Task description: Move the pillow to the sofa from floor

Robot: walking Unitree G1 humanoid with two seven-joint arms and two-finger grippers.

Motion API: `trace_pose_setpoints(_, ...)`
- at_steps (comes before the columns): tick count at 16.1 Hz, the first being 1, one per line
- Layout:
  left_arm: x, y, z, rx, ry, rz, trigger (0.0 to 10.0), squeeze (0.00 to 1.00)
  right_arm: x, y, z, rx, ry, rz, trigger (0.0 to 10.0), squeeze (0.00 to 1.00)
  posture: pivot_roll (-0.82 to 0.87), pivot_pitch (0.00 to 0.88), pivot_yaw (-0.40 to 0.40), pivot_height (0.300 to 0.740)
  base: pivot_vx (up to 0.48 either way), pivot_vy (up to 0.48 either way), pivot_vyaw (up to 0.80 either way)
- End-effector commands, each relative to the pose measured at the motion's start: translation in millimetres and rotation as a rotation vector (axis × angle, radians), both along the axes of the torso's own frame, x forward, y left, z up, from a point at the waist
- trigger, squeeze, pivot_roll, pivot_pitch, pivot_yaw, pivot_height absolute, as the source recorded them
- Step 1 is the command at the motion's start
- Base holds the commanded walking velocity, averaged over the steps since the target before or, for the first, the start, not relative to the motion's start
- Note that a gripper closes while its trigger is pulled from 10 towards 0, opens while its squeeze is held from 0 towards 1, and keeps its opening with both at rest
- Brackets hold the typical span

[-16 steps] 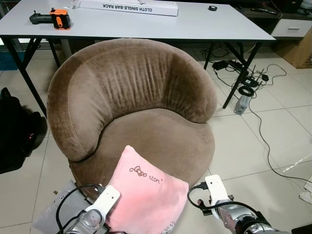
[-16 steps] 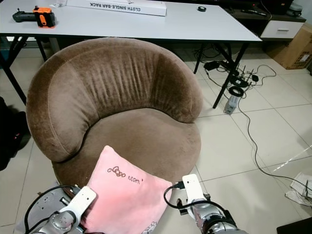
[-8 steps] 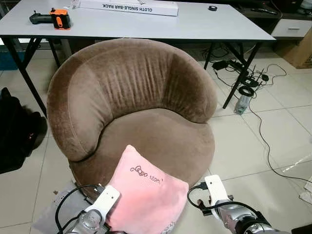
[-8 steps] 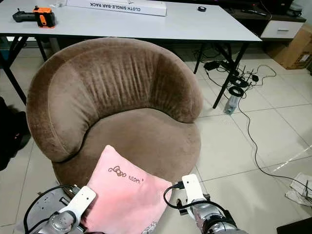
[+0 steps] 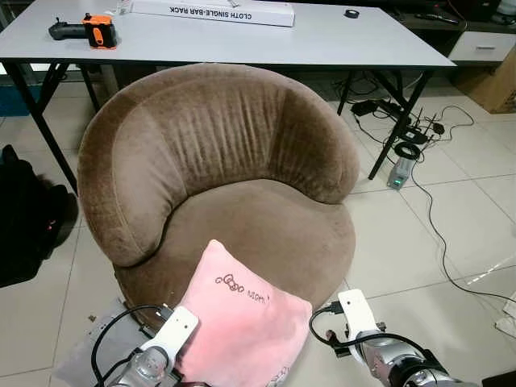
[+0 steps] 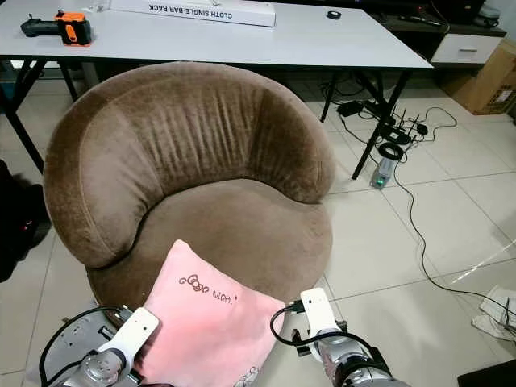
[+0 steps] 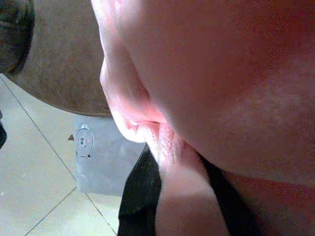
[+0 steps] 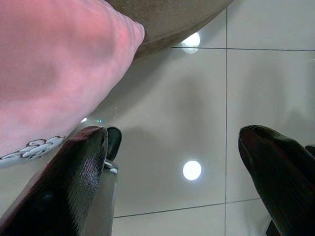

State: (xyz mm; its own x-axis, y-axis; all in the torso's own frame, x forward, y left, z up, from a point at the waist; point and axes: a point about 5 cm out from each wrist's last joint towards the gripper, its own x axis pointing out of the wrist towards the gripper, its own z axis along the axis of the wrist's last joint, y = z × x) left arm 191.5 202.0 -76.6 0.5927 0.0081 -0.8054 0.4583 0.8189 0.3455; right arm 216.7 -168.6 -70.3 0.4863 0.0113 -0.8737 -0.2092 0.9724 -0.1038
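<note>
Pillow (image 5: pixel 242 322) fabric is bunching between the left gripper's (image 7: pixel 182 191) black fingers in the left wrist view, so that gripper is pinching the pink cushion's lower left edge, presumably to carry its weight while it is being raised toward the seat; the left arm (image 5: pixel 157 355) is sitting at the lower left of the head view, just beside a grey pad (image 5: pixel 85 351) lying on the tiled floor (image 5: pixel 451 234); in the middle, the pillow is standing tilted against the front of the brown sofa (image 5: pixel 218 177), its top corner overlapping the seat's front edge and its lower part hanging below the seat, so it is not yet resting on the cushion; to the right, the right gripper (image 8: pixel 177 172) is hanging with its fingers spread wide, holding nothing, one finger (image 8: pixel 69 177) close under the pillow's right edge though contact cannot be judged, probably waiting to steady that side; behind, a white table (image 5: pixel 322 36) is carrying a long box (image 5: pixel 211 11) and an orange tool (image 5: pixel 99 30).
</note>
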Motion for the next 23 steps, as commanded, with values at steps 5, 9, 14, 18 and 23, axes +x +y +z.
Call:
trace_pose_setpoints(5, -2.3, -5.2, -2, -0.014, 0.000, -0.005, 0.0, 0.00, 1.6, -4.4, 1, -0.016, -0.005, 0.007, 10.0, 0.29, 0.01, 0.019, -0.098, 0.740, 0.000, 0.000, 0.00)
trace_pose_setpoints(9, 99.1, 17.8, 72, -0.005, -0.270, 0.114, 10.0, 0.00, 1.8, -3.4, 1, -0.015, -0.008, 0.012, 10.0, 0.30, 0.00, 0.033, -0.086, 0.740, 0.000, 0.000, 0.00)
trace_pose_setpoints(14, 30.0, 13.2, 17, 0.051, 0.041, -0.004, 10.0, 0.00, 1.4, -4.7, 1, -0.026, -0.007, 0.028, 10.0, 0.31, 0.01, 0.039, -0.095, 0.740, 0.000, 0.000, 0.00)
trace_pose_setpoints(18, 10.9, 27.1, 9, 0.094, 0.092, 0.013, 10.0, 0.00, 0.8, -5.1, 1, -0.027, -0.005, 0.038, 10.0, 0.30, 0.02, 0.042, -0.099, 0.740, 0.000, 0.000, 0.00)
trace_pose_setpoints(23, 13.5, 33.5, 12, 0.126, 0.069, 0.027, 10.0, 0.00, 0.3, -5.3, 1, -0.029, -0.005, 0.043, 10.0, 0.30, 0.01, 0.039, -0.095, 0.740, 0.000, 0.000, 0.00)
